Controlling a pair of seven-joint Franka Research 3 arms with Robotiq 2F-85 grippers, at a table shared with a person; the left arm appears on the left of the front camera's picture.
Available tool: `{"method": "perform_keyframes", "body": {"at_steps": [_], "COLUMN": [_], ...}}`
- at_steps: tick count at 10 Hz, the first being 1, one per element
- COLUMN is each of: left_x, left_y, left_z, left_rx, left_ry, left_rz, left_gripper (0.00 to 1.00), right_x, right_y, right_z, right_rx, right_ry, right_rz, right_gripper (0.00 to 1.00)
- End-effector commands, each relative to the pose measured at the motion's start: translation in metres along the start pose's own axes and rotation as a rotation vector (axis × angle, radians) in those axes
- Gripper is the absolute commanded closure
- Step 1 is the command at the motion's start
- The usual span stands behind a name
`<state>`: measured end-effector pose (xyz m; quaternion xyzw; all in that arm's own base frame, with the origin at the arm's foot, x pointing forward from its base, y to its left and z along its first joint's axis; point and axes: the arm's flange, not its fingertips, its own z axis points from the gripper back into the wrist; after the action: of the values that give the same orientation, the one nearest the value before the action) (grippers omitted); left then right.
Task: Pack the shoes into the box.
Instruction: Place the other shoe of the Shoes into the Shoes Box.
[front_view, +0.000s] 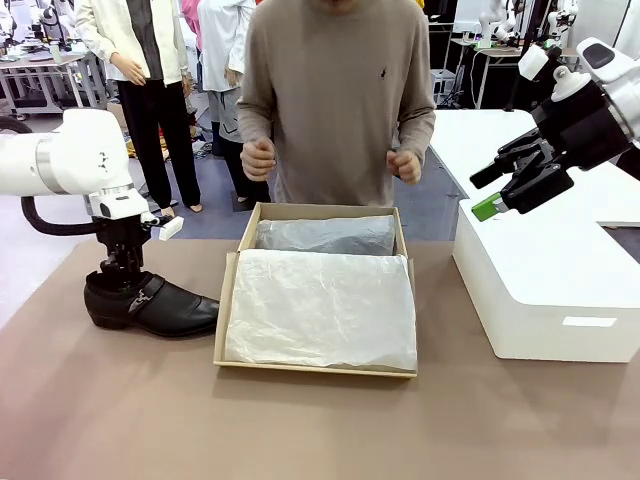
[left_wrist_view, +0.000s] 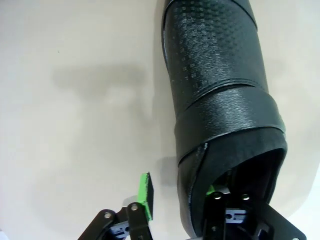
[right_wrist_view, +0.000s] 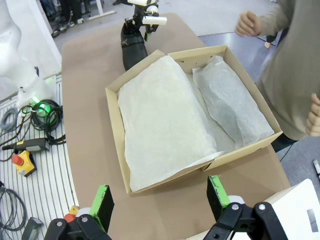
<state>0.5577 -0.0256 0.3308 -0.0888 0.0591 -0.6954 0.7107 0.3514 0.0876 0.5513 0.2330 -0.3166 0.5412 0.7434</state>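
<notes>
One shoe (front_view: 150, 300) lies left of the box (front_view: 228, 300), unpacked; the wrapped shape (front_view: 325, 235) at the box's far side may be its mate. Left gripper (front_view: 118, 275) straddles the heel rim, unclamped; right gripper (front_view: 485, 190) hangs open, right.

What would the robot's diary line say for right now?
left gripper: open, straddling shoe heel rim on table | right gripper: open, raised above white box | box: open, tissue-lined
</notes>
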Motion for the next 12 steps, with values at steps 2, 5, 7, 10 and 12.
{"method": "perform_keyframes", "body": {"at_steps": [2,5,7,10,12], "left_x": [-0.003,-0.002,-0.001,-0.014,-0.025], "left_y": [-0.001,-0.003,-0.004,-0.012,-0.017], "left_z": [0.003,0.008,0.008,0.036,0.067], "left_rx": [0.01,0.02,0.022,0.05,0.074], "left_ry": [-0.007,0.01,0.027,0.014,0.02], "left_rz": [-0.003,-0.002,0.004,0.111,0.211], "left_gripper": [1.0,1.0,1.0,1.0,1.0], "right_x": [0.001,0.001,0.001,0.001,0.001], "right_y": [-0.002,-0.002,-0.002,-0.002,-0.002], "right_z": [-0.002,-0.002,-0.002,-0.002,-0.002], "right_rx": [0.011,0.011,0.011,0.011,0.011], "right_ry": [-0.032,-0.032,-0.032,-0.032,-0.032], "right_rz": [0.022,0.022,0.022,0.022,0.022], "right_gripper": [0.0,0.0,0.0,0.0,0.0]}}
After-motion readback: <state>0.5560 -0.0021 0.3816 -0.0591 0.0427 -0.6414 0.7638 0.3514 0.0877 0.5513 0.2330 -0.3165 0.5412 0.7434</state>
